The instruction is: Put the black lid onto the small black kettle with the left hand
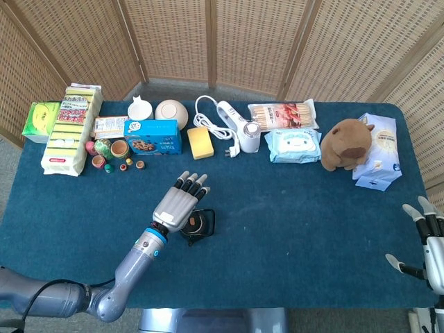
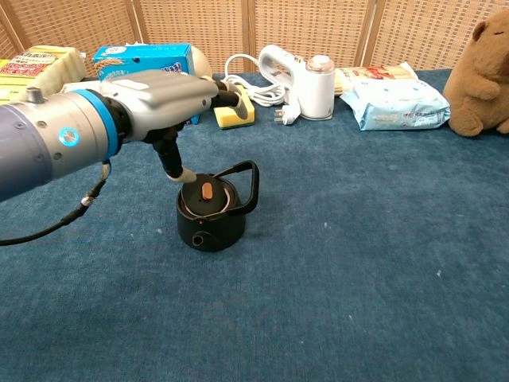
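Observation:
The small black kettle (image 2: 211, 229) stands on the blue cloth with its loop handle (image 2: 250, 179) tipped to the right. The black lid (image 2: 205, 199), with a brown knob, sits on the kettle's mouth. My left hand (image 2: 163, 95) hovers just above and left of the kettle, fingers stretched out flat and holding nothing; its thumb points down, with the tip at the lid's left rim. In the head view the left hand (image 1: 178, 206) partly covers the kettle (image 1: 202, 223). My right hand (image 1: 427, 244) hovers at the table's near right edge, fingers spread and empty.
Behind the kettle stand a blue cookie box (image 2: 143, 60), a yellow sponge (image 2: 235, 111), a white corded appliance (image 2: 298, 79), a wipes pack (image 2: 398, 107) and a brown plush (image 2: 485, 72). Small nesting cups (image 1: 111, 154) and sponge packs (image 1: 69, 128) lie at the far left.

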`<action>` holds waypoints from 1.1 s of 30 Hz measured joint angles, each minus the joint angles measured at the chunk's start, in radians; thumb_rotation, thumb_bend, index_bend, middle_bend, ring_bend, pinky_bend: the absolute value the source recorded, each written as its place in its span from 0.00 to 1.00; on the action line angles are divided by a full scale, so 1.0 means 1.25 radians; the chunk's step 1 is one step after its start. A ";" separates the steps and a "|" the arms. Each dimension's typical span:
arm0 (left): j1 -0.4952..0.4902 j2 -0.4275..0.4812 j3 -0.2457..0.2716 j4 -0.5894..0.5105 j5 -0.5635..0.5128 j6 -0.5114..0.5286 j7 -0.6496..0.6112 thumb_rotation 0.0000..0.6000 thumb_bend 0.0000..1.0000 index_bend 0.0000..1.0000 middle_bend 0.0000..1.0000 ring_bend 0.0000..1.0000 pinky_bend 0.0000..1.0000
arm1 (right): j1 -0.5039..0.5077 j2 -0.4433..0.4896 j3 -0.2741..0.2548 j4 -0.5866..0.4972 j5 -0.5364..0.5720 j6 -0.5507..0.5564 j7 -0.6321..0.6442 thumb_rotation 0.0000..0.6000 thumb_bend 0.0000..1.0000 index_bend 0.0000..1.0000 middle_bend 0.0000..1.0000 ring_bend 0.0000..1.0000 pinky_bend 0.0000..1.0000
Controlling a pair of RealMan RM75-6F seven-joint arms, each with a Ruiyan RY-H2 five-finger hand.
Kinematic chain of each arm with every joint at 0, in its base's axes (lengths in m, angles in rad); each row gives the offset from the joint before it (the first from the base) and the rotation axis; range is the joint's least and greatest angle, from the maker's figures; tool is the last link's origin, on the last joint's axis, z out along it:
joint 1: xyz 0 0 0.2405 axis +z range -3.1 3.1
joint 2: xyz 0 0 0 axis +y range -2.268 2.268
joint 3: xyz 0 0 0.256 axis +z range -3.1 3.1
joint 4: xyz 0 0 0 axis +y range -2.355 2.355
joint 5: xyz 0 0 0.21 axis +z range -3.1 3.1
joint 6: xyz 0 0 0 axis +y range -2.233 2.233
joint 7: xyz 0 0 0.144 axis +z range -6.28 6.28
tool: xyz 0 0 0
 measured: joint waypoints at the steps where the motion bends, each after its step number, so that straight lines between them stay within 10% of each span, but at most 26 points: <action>1: -0.001 -0.004 0.000 0.007 -0.001 -0.003 -0.003 1.00 0.22 0.14 0.00 0.00 0.03 | 0.000 0.000 0.000 -0.001 0.000 0.001 0.000 1.00 0.01 0.14 0.00 0.00 0.00; 33: 0.007 -0.006 0.016 0.044 0.007 -0.006 -0.071 1.00 0.22 0.14 0.00 0.00 0.03 | -0.002 0.005 0.001 -0.001 0.002 0.004 0.010 1.00 0.01 0.14 0.00 0.00 0.00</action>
